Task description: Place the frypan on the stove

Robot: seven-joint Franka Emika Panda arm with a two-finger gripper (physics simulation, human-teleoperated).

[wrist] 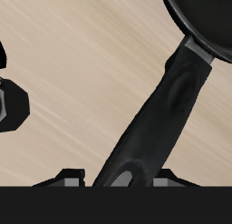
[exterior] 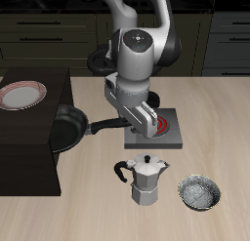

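While the pincer [wrist: 118, 180] pinches its long dark grey handle, the round black frypan [exterior: 66, 128] hangs beside the flat grey stove [exterior: 166, 134]. Handle's long axis points toward that stove

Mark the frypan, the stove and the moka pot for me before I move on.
frypan [exterior: 66, 129]: exterior view, on the black pan bowl.
stove [exterior: 168, 138]: exterior view, on the bare grey plate near its front.
moka pot [exterior: 147, 181]: exterior view, on the metal body.

Frypan [exterior: 66, 127] beside the arm, stove [exterior: 159, 134] behind a moka pot [exterior: 145, 180]
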